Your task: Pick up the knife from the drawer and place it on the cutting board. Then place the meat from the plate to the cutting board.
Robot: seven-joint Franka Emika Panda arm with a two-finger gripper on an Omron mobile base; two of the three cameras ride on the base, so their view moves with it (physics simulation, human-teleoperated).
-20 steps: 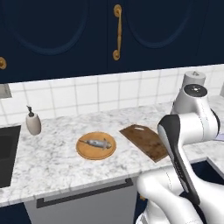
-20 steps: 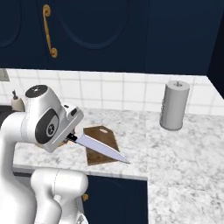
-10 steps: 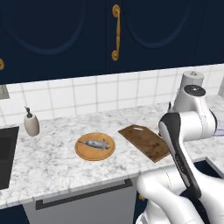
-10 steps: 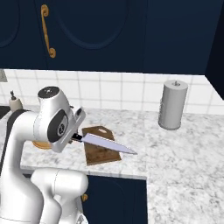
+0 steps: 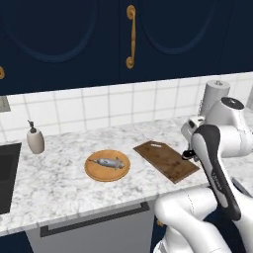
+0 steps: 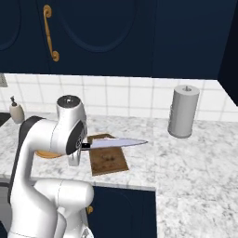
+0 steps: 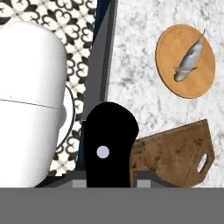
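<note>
**Knife hanging over the board, fish waiting on the plate**

The tool (image 7: 109,177) is pinching the knife (image 6: 114,143) by its black handle, the jaws pressed in on either side of it. In the right base view the silver blade is sticking out level from the hand toward the right, hanging in the air above the cutting board (image 6: 107,160) without touching it. In the hand view the black handle is rising from the bottom edge, with the board just beside it to the right.

The cutting board is lying flat on the marbled desk (image 5: 59,185), a dark brown rectangle with a slot cut near one end. Just beside it, well clear of its edge, the round tan plate (image 5: 94,169) is sitting on the desk. The meat (image 5: 108,162), a small silvery fish, is lying on the plate, roughly across its middle.

A soap bottle (image 5: 35,140) is standing near the back wall, to the left of the plate. A grey paper-towel roll (image 6: 183,111) is standing upright at the back, off to the right of the board. Navy cupboard doors with brass handles (image 5: 131,36) are hanging above the tiled wall.
</note>
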